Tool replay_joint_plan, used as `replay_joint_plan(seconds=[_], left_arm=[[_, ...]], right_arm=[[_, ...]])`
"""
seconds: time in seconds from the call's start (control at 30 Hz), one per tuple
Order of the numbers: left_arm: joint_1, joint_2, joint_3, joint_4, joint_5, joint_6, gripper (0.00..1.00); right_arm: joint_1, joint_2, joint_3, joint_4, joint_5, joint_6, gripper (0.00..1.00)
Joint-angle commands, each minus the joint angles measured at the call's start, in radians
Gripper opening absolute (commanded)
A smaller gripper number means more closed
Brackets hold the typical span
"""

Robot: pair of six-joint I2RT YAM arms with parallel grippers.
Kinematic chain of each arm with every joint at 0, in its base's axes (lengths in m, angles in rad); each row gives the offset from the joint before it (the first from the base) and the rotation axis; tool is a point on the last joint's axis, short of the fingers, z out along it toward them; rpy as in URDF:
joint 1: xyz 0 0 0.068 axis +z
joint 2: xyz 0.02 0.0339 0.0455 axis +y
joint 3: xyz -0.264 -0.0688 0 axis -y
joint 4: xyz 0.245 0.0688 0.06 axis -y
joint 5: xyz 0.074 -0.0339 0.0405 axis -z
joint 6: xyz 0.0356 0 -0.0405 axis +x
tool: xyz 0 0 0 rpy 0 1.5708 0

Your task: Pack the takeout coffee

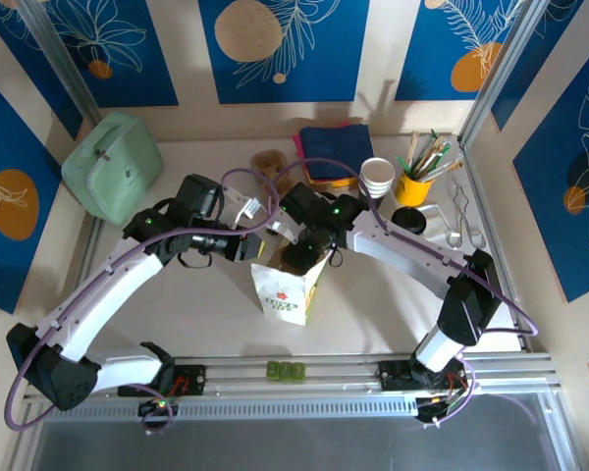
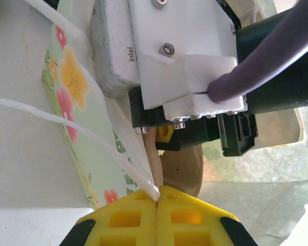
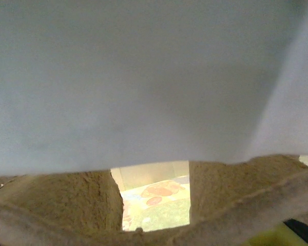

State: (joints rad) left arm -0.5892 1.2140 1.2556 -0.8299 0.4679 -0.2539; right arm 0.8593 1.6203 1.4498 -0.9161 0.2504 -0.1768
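- takeout coffee (image 1: 377, 177): white ribbed cup stack, upright on the table (image 1: 201, 314), upper right of centre in the top view. Well apart from both grippers, not in the bag yet.
- yellow brush pot (image 1: 412, 188) is just right of the cups. Black lid (image 1: 408, 220) is just below and right of them.
- paper bag (image 1: 283, 292): floral print, standing mouth-up at frame centre, below-left of the cups.
- cup carrier (image 3: 66, 205): brown pulp, across the bottom of the right wrist view. White bag wall is above it and floral print shows through its gap. Looks to be inside the bag mouth.
- right gripper (image 1: 306, 257): at the bag mouth, tips hidden. Cannot tell whether it is spread or pinching. My guess is that it carries the carrier.
- left gripper (image 2: 157, 204): yellow fingers pressed together, pinching the bag's cord handle.
- Step in hand, my read: seat the carrier in the bag while the left arm holds the mouth open.
- To do it well:
  - Left: pinch firm and pull the handle outward, so the wall doesn't fold in.
  - Right: go straight down with the carrier level, so its corners don't snag the paper.
  - Let go only when the carrier sits flat on the bottom.
  - Pull out vertically, because the bag is light and could tip or drag.
- The later cup reach goes to the upper right. Mind the brush pot beside the stack.
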Motion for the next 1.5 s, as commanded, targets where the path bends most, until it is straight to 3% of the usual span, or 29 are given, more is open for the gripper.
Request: replay_joint_plan(seconds=[0.0,0.5,0.67,0.83,1.47], left_arm=[[0.008,-0.022,0.050,-0.043,-0.050,0.027,0.00],[0.008,-0.030,0.086,-0.095,-0.166,0.047,0.00],[0.001,-0.039,0.082,-0.060,-0.111,0.049,0.00],[-0.008,-0.044,0.075,-0.074,-0.160,0.050,0.00],[-0.008,-0.052,0.041,-0.042,-0.120,0.028,0.00]], right_arm=[[0.010,-0.002,-0.021,-0.027,-0.030,-0.013,0.45],[0.009,-0.040,-0.069,0.019,-0.041,0.010,0.46],[0.013,-0.003,-0.057,0.003,-0.025,0.020,0.46],[0.016,0.014,-0.055,0.019,-0.027,0.026,0.46],[0.025,0.049,-0.078,0.097,-0.038,0.017,0.49]])
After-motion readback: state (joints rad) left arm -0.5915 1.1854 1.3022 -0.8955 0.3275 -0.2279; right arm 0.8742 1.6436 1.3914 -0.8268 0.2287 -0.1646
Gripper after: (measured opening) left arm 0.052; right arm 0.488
